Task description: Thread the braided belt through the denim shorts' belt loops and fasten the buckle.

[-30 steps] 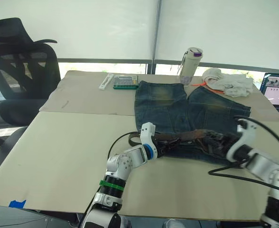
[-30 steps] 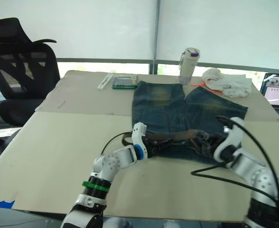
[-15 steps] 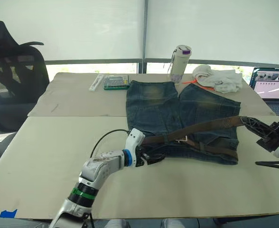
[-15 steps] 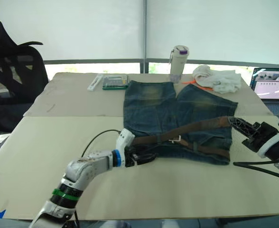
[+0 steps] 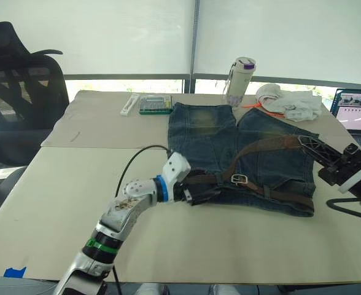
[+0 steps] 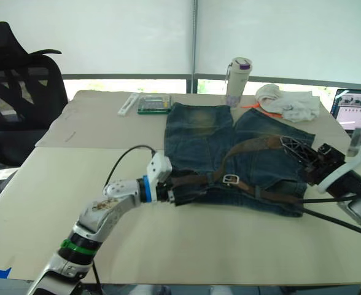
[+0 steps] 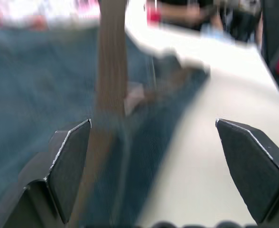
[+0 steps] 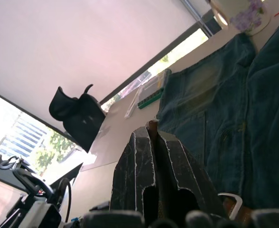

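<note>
The denim shorts (image 5: 229,141) lie flat mid-table, waistband toward me. The braided belt (image 5: 263,146) runs along the waistband, then arcs up off the cloth to my right gripper (image 5: 308,145), which is shut on the strap's end; the right wrist view shows the brown strap (image 8: 152,127) pinched between the fingers. The silver buckle (image 5: 239,179) rests on the waistband near its middle. At the waistband's left end my left gripper (image 5: 197,192) stands open, its fingers (image 7: 68,166) wide apart with the strap (image 7: 112,66) ahead. The belt loops are too small to make out.
A bottle (image 5: 240,77), a white cloth bundle (image 5: 291,103), a green box (image 5: 156,105) and a white bar (image 5: 129,105) sit along the far side. A laptop (image 5: 356,112) is at the far right, an office chair (image 5: 21,80) at the left. A black cable (image 5: 351,208) trails by my right arm.
My right gripper pulled the belt's end out from the waistband to the right, then lifted it back over the shorts, so the strap now arcs. The left gripper stays at the waistband.
</note>
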### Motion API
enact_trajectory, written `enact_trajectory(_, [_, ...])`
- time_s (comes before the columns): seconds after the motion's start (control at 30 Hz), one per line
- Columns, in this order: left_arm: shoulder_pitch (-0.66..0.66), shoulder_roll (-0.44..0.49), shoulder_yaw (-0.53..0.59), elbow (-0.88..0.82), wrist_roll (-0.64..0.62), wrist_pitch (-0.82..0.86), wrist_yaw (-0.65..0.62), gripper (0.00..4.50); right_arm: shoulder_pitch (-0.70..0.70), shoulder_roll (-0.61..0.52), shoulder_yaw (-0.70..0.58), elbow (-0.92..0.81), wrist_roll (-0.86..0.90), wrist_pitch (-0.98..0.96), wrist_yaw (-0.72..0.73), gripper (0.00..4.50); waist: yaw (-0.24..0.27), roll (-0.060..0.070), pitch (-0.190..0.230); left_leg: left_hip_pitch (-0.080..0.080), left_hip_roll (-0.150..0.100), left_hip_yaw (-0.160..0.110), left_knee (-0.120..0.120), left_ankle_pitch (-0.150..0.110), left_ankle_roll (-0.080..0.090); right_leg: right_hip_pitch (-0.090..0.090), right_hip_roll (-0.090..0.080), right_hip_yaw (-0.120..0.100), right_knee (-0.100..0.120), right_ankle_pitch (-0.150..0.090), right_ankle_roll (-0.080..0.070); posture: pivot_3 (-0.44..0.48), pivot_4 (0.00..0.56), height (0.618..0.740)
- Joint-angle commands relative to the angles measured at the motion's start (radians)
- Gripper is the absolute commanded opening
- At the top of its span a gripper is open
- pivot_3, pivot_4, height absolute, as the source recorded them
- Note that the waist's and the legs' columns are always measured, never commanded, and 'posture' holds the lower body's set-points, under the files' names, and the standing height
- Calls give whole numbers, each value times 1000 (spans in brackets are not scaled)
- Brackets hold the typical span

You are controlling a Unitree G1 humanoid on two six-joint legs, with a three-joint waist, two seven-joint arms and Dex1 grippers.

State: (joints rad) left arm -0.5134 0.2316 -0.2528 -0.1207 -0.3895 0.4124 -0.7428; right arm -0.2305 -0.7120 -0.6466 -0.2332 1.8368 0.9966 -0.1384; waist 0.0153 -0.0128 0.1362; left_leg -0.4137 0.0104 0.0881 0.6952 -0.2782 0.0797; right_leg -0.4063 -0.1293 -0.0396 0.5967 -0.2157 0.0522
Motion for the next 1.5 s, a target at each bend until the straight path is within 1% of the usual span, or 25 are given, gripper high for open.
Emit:
enact_trajectory(0.03, [-37,-47,-7,-2,96,-138,71,4482,-11,16,39,-67,72,-89,-49,0,0,0,0,0,0,0,0,0,0,0,0,0,0,0,0,0,150,737])
enact_trajectory(0.1, [-68,-59,-35,46,201,-244,113,4482,-15,27,72,-86,99,-126,-82,0,0,0,0,0,-1,0,0,0,0,0,0,-1,0,0,0,0,150,737])
enact_trajectory(0.23, [-141,-83,-75,161,360,-402,198,4482,-26,45,137,-127,128,-184,-127,0,3,0,0,0,-2,0,0,1,1,0,1,-1,0,1,1,0,150,737])
enact_trajectory(0.3, [-176,-71,-118,236,479,-495,250,4482,-31,54,160,-141,134,-212,-142,0,5,0,0,-1,-3,0,1,1,2,0,0,-1,-1,1,2,0,150,737])
enact_trajectory(0.33, [-185,-76,-131,264,501,-534,256,4482,-32,61,173,-149,135,-225,-151,0,5,0,0,-1,-3,0,1,1,2,0,0,-1,-1,1,2,0,150,737])
enact_trajectory(0.5, [-225,-109,-150,344,573,-684,303,4482,-36,78,223,-170,133,-273,-185,0,7,0,0,-2,-3,0,1,0,3,0,0,-1,-2,1,2,0,150,737])
enact_trajectory(0.7, [-249,-120,-146,366,668,-816,392,4482,-44,101,256,-168,116,-323,-219,0,7,0,0,-2,-3,0,1,0,3,0,-1,-1,-2,2,3,0,150,737])
enact_trajectory(1.1, [-261,-121,-136,431,726,-806,427,4482,-17,101,271,-198,132,-336,-207,0,7,0,0,-2,-3,1,1,1,3,0,-1,-2,-1,2,3,0,150,737])
enact_trajectory(1.2, [-273,-124,-138,450,727,-822,427,3670,-7,101,271,-204,133,-337,-206,0,6,0,0,-2,-3,1,1,1,3,0,-1,-2,0,2,3,0,150,737])
enact_trajectory(1.5, [-271,-129,-132,445,723,-824,429,677,6,106,283,-209,120,-339,-204,0,6,0,0,-2,-3,1,2,1,3,0,-1,-2,0,2,3,0,150,737])
